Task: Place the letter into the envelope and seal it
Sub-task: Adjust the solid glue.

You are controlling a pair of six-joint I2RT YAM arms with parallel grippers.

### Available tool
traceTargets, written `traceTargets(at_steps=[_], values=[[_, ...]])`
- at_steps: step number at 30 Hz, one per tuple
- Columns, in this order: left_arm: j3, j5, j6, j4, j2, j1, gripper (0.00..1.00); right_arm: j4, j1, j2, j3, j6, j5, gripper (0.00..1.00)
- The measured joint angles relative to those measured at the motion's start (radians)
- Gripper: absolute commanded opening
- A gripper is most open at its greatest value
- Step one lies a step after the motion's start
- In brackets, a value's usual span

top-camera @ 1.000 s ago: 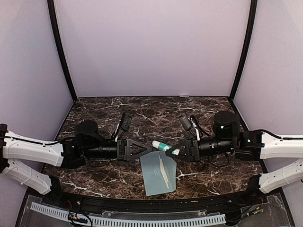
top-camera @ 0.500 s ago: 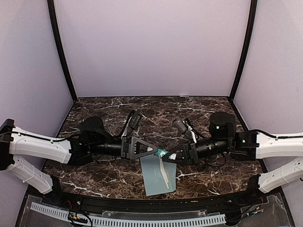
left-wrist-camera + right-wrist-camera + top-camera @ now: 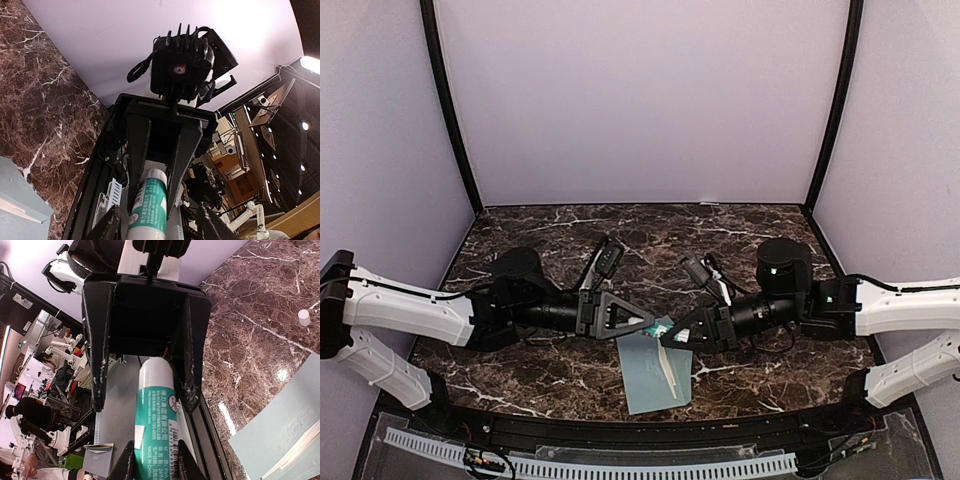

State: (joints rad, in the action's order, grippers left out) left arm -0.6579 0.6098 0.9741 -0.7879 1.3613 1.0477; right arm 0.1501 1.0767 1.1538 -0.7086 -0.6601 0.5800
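Observation:
The pale grey-teal envelope lies flat on the marble near the front edge, with a thin white strip on it. It also shows in the left wrist view and the right wrist view. The letter is not in view. My right gripper is shut on a white-and-green glue stick above the envelope's far edge. My left gripper is open. Its jaws straddle the stick's white end and are closing on it.
A small white cap-like piece lies on the dark marble table. Purple walls close in the back and sides, and a black rail runs along the near edge.
Both grippers have moved toward each other over the envelope's far edge. The left gripper's open jaws now reach around the end of the glue stick held by the right.

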Motion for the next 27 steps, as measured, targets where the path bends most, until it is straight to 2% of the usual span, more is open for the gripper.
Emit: traceTargets(at_steps=[3,17,20,22,23,27], values=[[0.000,0.008,0.003,0.000,0.012,0.002,0.48,0.000,0.000,0.000,0.000,0.002,0.000,0.04],[-0.009,0.023,0.012,-0.003,0.028,0.006,0.14,0.008,0.000,0.000,-0.002,0.013,0.003,0.06],[-0.009,0.022,0.014,-0.008,0.028,0.006,0.10,0.010,0.000,-0.004,-0.002,0.016,-0.005,0.16],[-0.009,0.015,0.014,-0.016,0.028,0.006,0.06,0.012,0.000,-0.008,-0.002,0.013,-0.016,0.27],[-0.009,-0.009,0.014,-0.039,0.023,0.007,0.02,0.015,0.000,-0.013,-0.002,0.010,-0.026,0.40],[0.007,-0.054,0.014,-0.068,0.000,0.009,0.01,0.093,0.000,-0.066,0.018,-0.050,-0.120,0.54]])
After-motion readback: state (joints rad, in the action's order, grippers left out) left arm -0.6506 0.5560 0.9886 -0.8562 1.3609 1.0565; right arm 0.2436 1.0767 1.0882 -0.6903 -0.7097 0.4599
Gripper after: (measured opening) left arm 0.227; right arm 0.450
